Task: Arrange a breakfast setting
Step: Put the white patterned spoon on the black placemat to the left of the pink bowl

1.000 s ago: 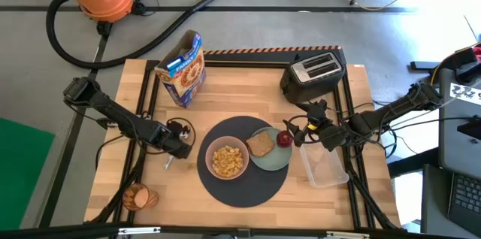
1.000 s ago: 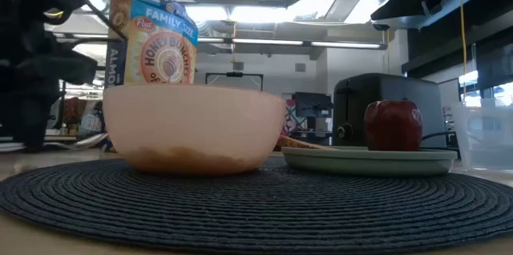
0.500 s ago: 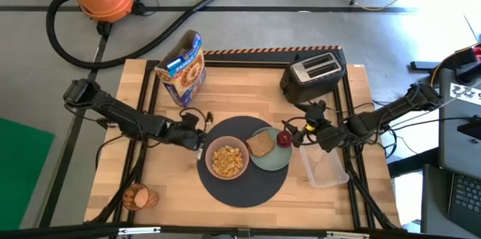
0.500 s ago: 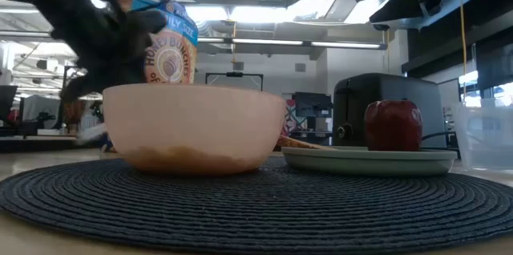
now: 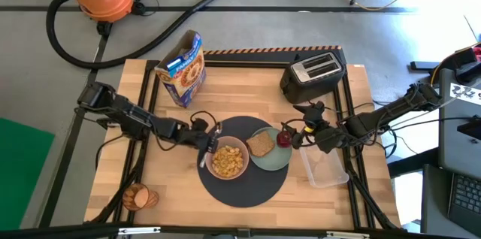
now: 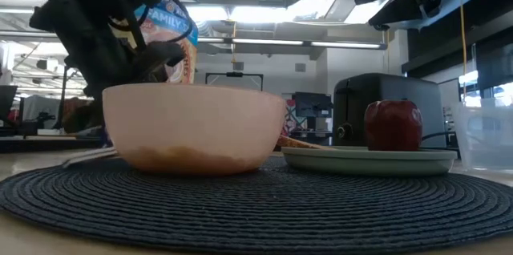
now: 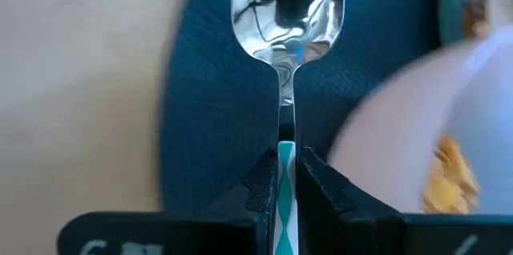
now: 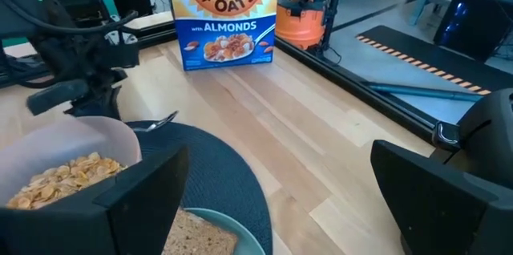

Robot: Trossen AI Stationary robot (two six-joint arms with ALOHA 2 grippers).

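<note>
A round dark-grey mat (image 5: 242,183) lies at the table's middle. On it stand a pink bowl (image 5: 228,159) of cereal and a pale green plate (image 5: 275,158) bearing a toast slice (image 5: 260,143) and a red apple (image 5: 284,139). My left gripper (image 5: 209,143) is at the mat's left edge beside the bowl, shut on a metal spoon (image 7: 287,22). My right gripper (image 5: 294,135) hovers open just right of the apple. An orange cup (image 5: 139,196) stands at the near left corner. My left gripper pinches the spoon's handle (image 7: 286,152) between its two fingers, and the handle runs on back between them. The fingers slant down from the table's left. The spoon sticks out ahead of them, its bowl end (image 8: 163,122) low over the mat's left edge; whether it touches, I cannot tell.
A cereal box (image 5: 183,68) stands at the far left and a black toaster (image 5: 314,74) at the far right. A clear plastic container (image 5: 323,165) sits right of the plate. Bare wood lies between the cup and the mat.
My left gripper has carried the spoon toward the table's right, from the bare wood to the mat's left edge beside the bowl, and has tipped up, away from straight down. It has stayed shut on the spoon.
</note>
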